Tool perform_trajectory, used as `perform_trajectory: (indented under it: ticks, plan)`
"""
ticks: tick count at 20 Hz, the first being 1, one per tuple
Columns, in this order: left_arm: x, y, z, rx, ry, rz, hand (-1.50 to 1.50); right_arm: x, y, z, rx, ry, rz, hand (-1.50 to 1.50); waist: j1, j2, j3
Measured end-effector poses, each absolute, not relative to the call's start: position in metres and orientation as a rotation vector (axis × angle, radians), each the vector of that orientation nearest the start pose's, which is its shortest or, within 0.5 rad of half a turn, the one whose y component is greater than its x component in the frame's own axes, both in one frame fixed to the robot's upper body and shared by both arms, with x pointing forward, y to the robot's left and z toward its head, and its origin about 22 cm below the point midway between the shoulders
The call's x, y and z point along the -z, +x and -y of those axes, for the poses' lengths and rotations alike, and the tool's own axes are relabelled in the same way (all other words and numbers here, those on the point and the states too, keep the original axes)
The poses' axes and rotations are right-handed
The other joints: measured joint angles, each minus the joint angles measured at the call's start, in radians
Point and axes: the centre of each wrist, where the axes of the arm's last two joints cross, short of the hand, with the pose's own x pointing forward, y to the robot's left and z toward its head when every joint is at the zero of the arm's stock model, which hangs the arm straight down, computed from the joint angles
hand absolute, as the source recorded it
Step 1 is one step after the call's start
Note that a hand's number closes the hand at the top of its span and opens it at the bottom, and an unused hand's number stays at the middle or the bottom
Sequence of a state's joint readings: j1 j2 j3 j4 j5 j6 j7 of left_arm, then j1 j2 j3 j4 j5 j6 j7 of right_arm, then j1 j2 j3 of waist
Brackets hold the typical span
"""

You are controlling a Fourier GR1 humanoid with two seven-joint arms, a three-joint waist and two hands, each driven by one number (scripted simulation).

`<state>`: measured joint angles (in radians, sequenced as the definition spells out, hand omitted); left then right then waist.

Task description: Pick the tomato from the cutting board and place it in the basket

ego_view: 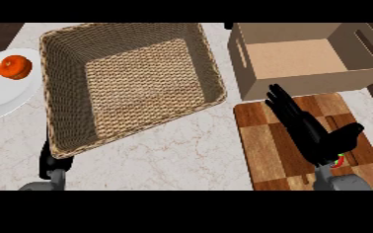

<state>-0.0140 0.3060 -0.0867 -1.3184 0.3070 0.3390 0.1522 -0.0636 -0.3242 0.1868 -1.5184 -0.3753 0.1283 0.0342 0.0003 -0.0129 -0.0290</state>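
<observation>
A checkered wooden cutting board (270, 143) lies at the lower right. My right hand (310, 128) hovers over it, open, fingers straight and pointing toward the far left, thumb spread to the right. Only a sliver of red and green, the tomato (339, 161), shows under the heel of that hand near the wrist; the rest is hidden. The large woven basket (62, 103) stands tilted at centre left with nothing inside. My left hand (50, 162) shows at the lower left, mostly hidden behind the basket's near corner.
A wooden crate (244, 74) with an open top stands behind the cutting board at the upper right. On the far left, a white plate (15, 96) carries an orange-red fruit (15, 67). Marble counter (189, 148) lies between basket and board.
</observation>
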Motion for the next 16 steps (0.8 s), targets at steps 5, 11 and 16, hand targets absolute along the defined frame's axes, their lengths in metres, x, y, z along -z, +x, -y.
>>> perform_trajectory:
  ticks: [5,11,16]
  plan:
    - [0.032,0.233,-0.289,-0.145,0.206,1.167,0.0,-0.059,0.277,0.29,-0.166,0.274,1.665,1.5,-0.001,0.004,0.028]
    - [0.031,0.225,-0.288,-0.031,0.151,1.165,0.0,-0.082,0.275,0.281,-0.36,0.321,1.854,-1.5,-0.004,0.002,0.037]
    - [0.031,0.221,-0.29,-0.01,0.146,1.17,0.0,-0.087,0.259,0.258,-0.472,0.099,1.855,-1.5,-0.011,-0.001,0.038]
